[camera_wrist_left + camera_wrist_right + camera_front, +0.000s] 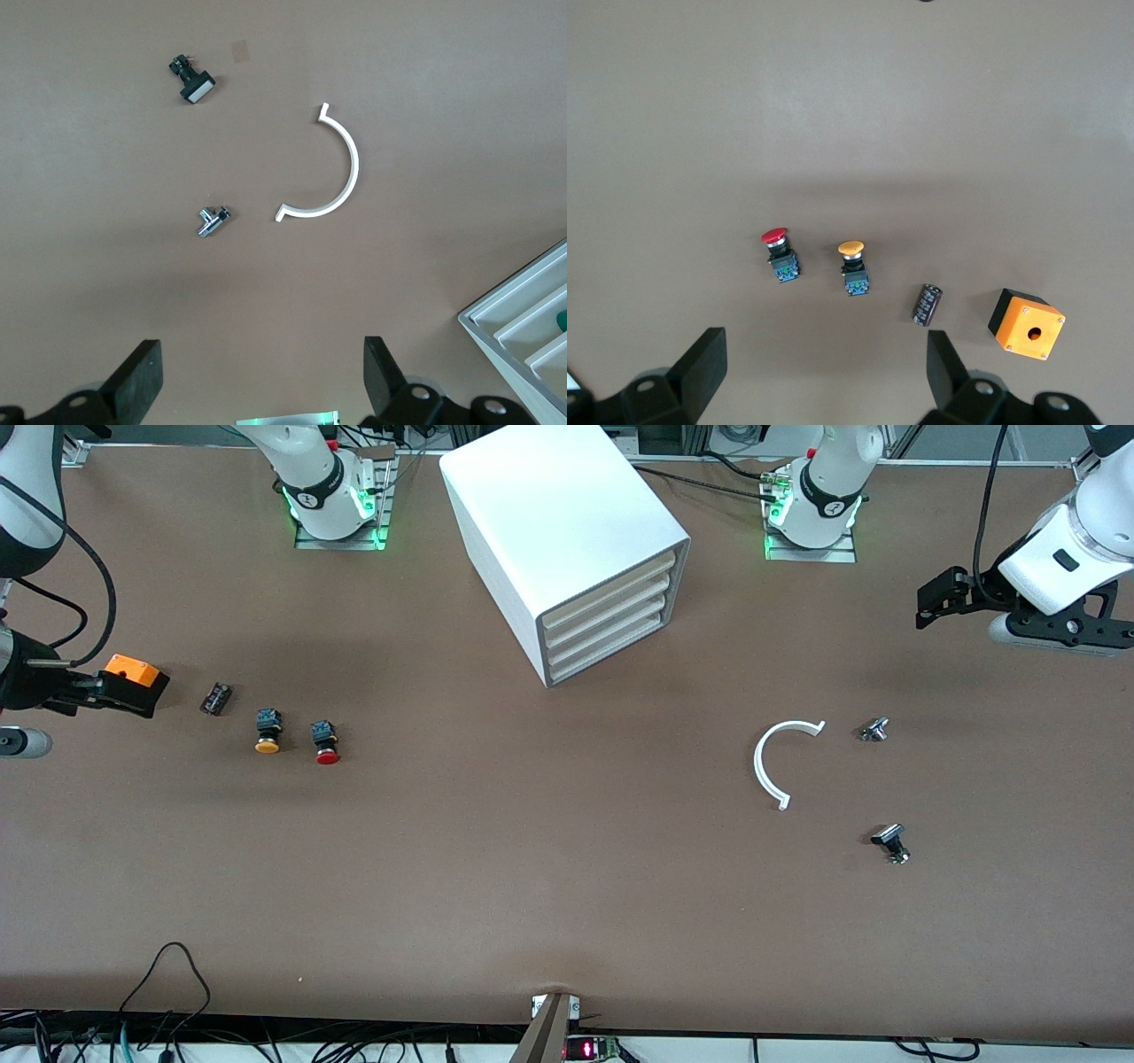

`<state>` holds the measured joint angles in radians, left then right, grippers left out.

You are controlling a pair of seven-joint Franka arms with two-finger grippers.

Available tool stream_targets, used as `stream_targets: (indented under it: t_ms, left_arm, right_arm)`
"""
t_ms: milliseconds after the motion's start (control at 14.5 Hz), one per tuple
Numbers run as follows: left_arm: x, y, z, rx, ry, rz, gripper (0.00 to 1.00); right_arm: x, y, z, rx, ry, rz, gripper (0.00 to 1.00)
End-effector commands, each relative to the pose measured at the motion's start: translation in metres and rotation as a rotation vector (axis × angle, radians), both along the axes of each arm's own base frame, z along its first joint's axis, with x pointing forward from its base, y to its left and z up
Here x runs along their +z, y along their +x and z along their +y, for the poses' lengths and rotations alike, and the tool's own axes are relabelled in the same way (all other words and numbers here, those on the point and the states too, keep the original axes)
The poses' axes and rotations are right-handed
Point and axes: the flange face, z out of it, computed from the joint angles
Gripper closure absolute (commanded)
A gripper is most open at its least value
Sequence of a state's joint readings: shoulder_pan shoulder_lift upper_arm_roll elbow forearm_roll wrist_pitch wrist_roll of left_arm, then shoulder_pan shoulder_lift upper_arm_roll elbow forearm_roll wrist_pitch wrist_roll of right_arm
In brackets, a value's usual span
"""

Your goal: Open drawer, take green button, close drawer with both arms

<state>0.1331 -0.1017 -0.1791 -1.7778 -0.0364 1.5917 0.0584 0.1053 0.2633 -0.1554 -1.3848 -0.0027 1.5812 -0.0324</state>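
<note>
No writing readable anywhere. A plain brown surface point(567, 886) runs wide, cables trailing along its near edge. The white cabinet point(567, 540) sits between the arm bases, its bottom drawer point(611, 651) shut flush; the green button isn't showing from the front. Toward the right arm's end: an orange box point(133, 670), a small dark cylinder point(215, 699), yellow-capped button point(267, 731), red-capped button point(325, 742). Toward the left arm's end: a white curved strip point(778, 762) and two small metal parts point(874, 730). Left hand point(261, 381) hangs spread wide over its end; right hand point(824, 376) likewise wide, empty.
</note>
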Motion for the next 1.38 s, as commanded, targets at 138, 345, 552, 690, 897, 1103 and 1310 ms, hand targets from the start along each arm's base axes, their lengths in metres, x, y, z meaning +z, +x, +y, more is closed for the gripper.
stream_targets:
  t_ms: [138, 345, 552, 690, 897, 1103, 1310]
  left_arm:
    - [0.006, -0.003, -0.001, 0.009, 0.031, 0.023, 0.00]
    - [0.010, 0.005, -0.002, 0.010, 0.024, 0.016, 0.00]
    - [0.007, 0.008, -0.001, 0.011, 0.022, 0.023, 0.00]
    - [0.008, 0.009, -0.001, 0.011, 0.023, 0.022, 0.00]
    - [0.010, 0.013, -0.003, 0.005, 0.024, 0.015, 0.00]
    - [0.014, 0.013, -0.004, 0.003, 0.023, 0.006, 0.00]
    - [0.016, 0.018, -0.008, -0.003, 0.020, 0.006, 0.00]
  right_arm:
    - [0.004, -0.004, -0.001, -0.016, -0.005, -0.001, 0.00]
    - [0.004, -0.003, -0.002, -0.013, -0.005, 0.000, 0.00]
    - [0.004, -0.004, -0.002, -0.013, -0.005, 0.004, 0.00]
    - [0.004, -0.004, -0.002, -0.009, -0.004, 0.007, 0.00]
    - [0.005, -0.003, -0.003, -0.008, -0.005, -0.005, 0.00]
    - [0.005, -0.002, -0.004, -0.012, 0.003, -0.009, 0.00]
    - [0.004, -0.003, 0.000, -0.008, 0.009, -0.003, 0.00]
